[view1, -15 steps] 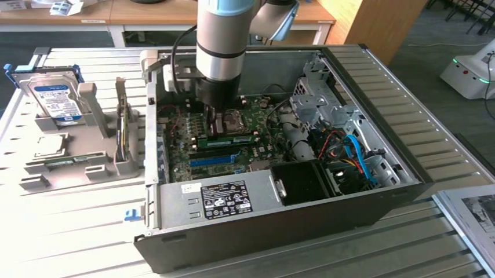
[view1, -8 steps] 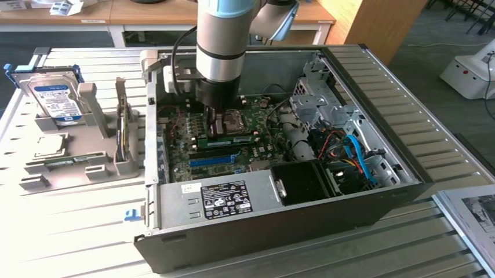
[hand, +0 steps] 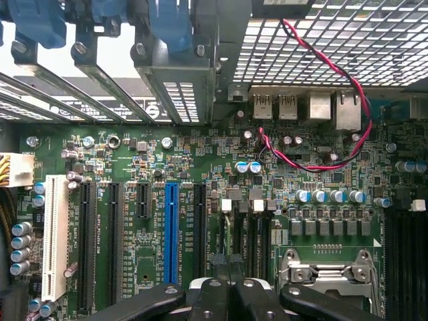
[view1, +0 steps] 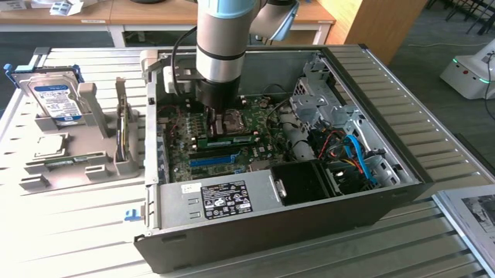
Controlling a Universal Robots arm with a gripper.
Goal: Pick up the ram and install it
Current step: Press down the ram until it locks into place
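This is a robotics lab or test workshop. A black desktop computer case [view1: 309, 191] lies opened on its side on a pale slatted metal surface [view1: 85, 231], its green motherboard [hand: 200, 200] bare. Beside it, on the exterior view's left, stands a grey moulded fixture [view1: 77, 150] holding loose computer parts, among them a blue-labelled metal hard drive [view1: 55, 99]. A grey and light-blue robot arm [view1: 224, 40] reaches down into the case. Behind are light wooden desks [view1: 155, 14], and a white wheeled machine with a green light [view1: 472, 72] stands on the grey floor.
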